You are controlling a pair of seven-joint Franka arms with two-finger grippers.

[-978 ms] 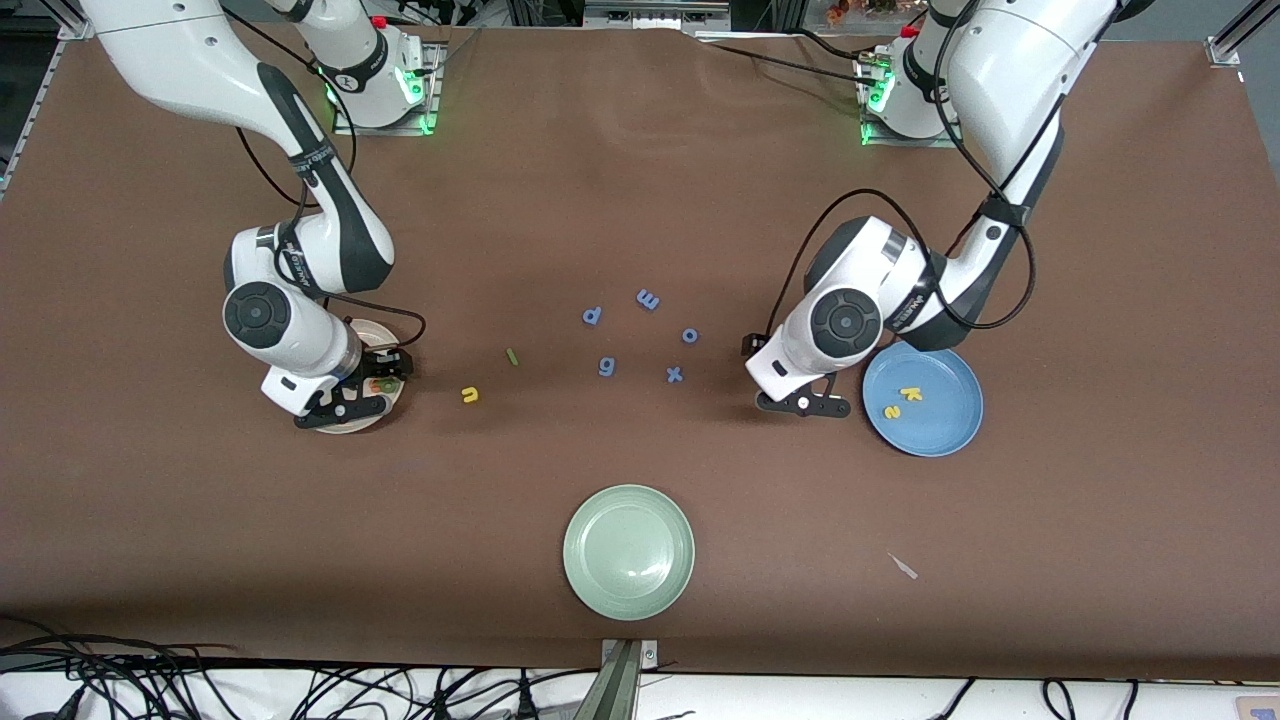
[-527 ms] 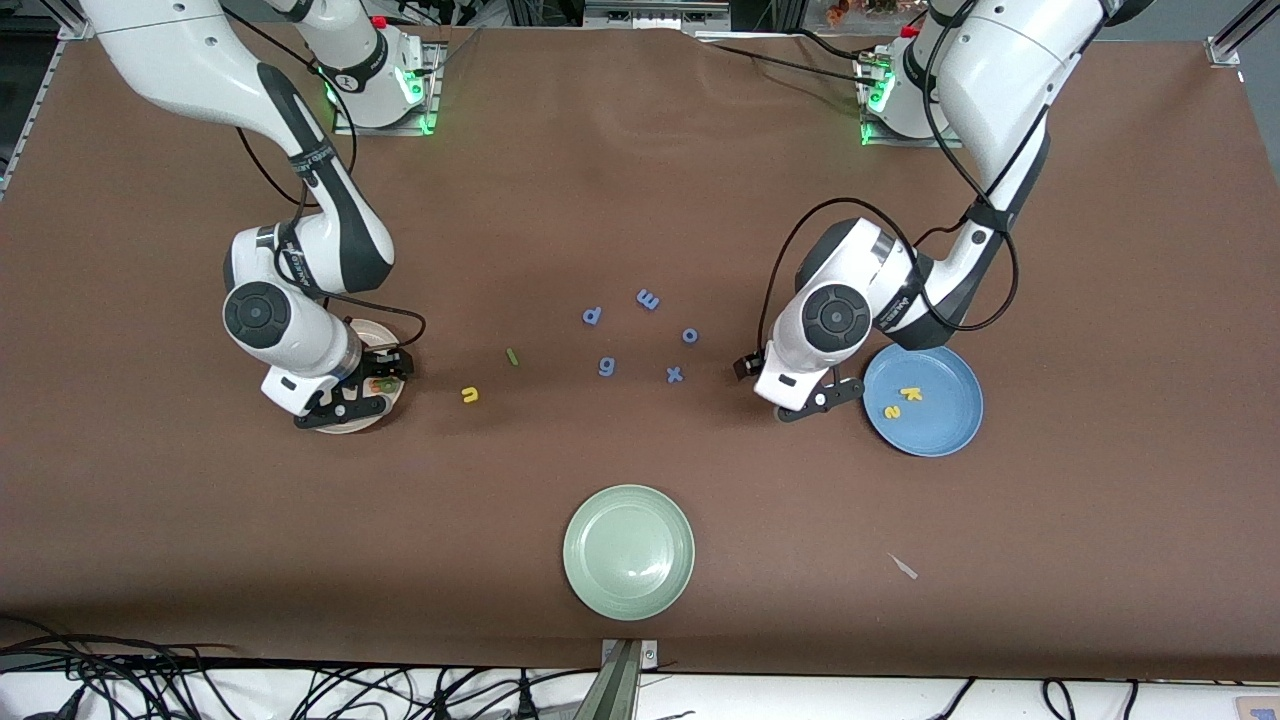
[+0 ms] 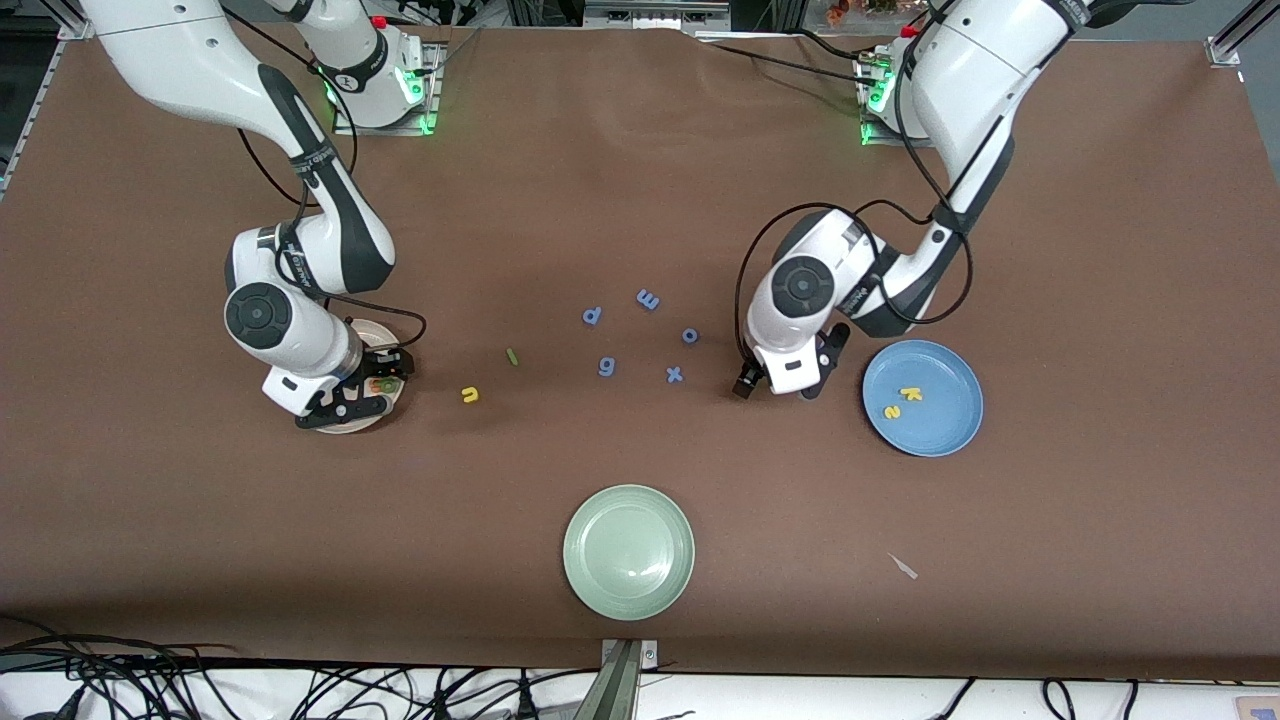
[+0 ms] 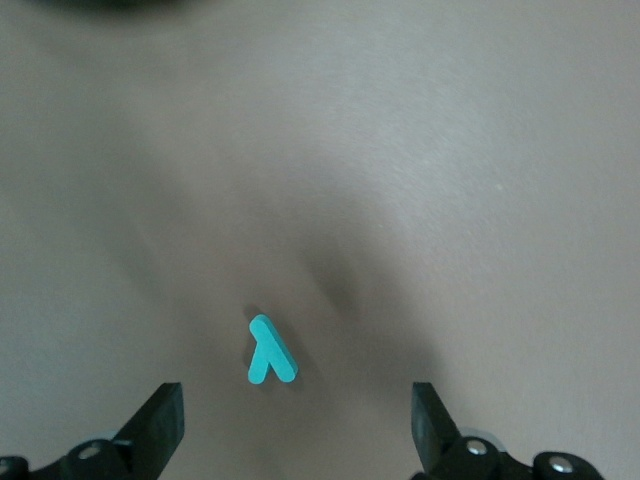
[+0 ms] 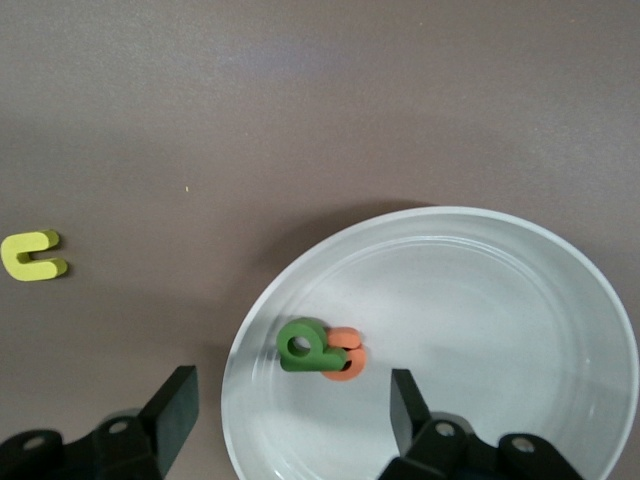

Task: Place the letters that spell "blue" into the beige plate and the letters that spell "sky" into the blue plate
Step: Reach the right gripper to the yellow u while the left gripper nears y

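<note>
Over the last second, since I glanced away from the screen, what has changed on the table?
The left gripper, fingers open and empty, swung away from the blue plate toward the middle of the table and now hangs over the teal y. The right gripper stayed over the beige plate, fingers open. All the letters and plates stayed where they were.

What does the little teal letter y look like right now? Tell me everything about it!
The teal y is a small, flat, foam-looking letter in bright turquoise, with two short arms meeting one stem. It lies flat on the brown table, touching nothing else. The left tool hangs open right above it, one finger on each side, not gripping it. It is not in the blue plate yet; the front view hides it under the left arm.
</note>
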